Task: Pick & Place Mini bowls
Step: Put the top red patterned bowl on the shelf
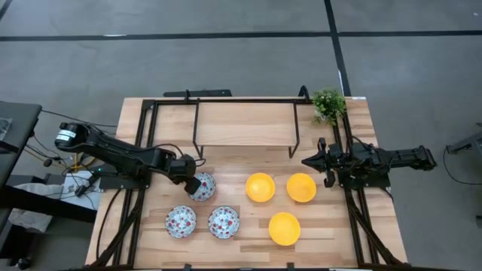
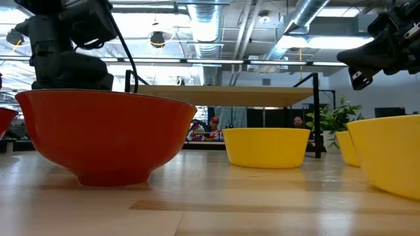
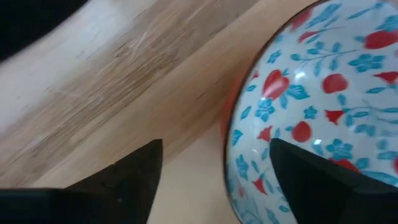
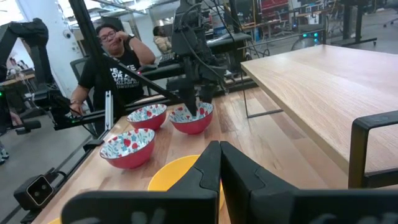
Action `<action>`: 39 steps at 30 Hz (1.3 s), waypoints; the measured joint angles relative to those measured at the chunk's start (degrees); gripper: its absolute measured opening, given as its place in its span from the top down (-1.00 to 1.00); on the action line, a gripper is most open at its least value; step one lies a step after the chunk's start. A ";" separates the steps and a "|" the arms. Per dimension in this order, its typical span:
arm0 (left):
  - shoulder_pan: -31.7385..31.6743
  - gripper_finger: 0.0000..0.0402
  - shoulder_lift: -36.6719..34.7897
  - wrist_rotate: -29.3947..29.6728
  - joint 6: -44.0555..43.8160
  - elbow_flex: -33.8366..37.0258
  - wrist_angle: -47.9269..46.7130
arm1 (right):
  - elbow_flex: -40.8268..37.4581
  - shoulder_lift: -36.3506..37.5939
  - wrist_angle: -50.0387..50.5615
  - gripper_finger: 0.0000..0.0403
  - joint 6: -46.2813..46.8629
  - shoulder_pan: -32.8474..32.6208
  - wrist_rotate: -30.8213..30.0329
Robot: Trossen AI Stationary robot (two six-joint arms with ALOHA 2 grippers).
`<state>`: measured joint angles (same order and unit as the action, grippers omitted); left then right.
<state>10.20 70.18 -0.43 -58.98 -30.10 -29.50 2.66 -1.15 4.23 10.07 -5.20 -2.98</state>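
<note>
Three red bowls, white and floral inside, sit on the table's left half: one (image 1: 203, 187) farther back, two nearer (image 1: 181, 221) (image 1: 224, 221). Three yellow bowls (image 1: 260, 187) (image 1: 301, 187) (image 1: 285, 228) stand on the right half. My left gripper (image 1: 193, 183) (image 3: 214, 149) is open and pointing down over the far floral bowl's left rim (image 3: 235, 140). One finger stands over the bowl's inside and the other outside it; I see no touch. My right gripper (image 1: 322, 164) (image 4: 219, 152) is shut and waits above the table's right side, beyond the yellow bowls.
A black-framed rack with a wooden shelf (image 1: 245, 124) spans the table's far side. A green plant (image 1: 328, 103) stands at the far right corner. A person (image 4: 115, 56) sits beyond the table's left edge. Bare wood (image 1: 339, 226) lies near the right front.
</note>
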 joint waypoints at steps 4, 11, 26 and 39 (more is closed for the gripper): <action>0.00 -0.19 0.73 0.00 0.00 -0.01 0.42 | 0.00 0.00 0.00 1.00 0.02 0.01 0.00; 0.00 0.20 -0.19 0.02 -0.02 -0.01 0.67 | 0.00 0.00 -0.02 1.00 0.02 -0.02 0.00; 0.00 0.92 -1.25 -0.03 0.00 -0.03 1.31 | 0.00 0.00 -0.20 1.00 0.04 -0.02 0.00; -0.02 0.95 -4.23 -2.65 -0.16 -0.78 2.28 | 0.00 0.00 -0.46 1.00 3.94 0.00 0.00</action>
<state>10.17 65.95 -3.08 -59.14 -30.88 -27.22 2.66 -1.15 3.77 14.01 -5.20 -2.98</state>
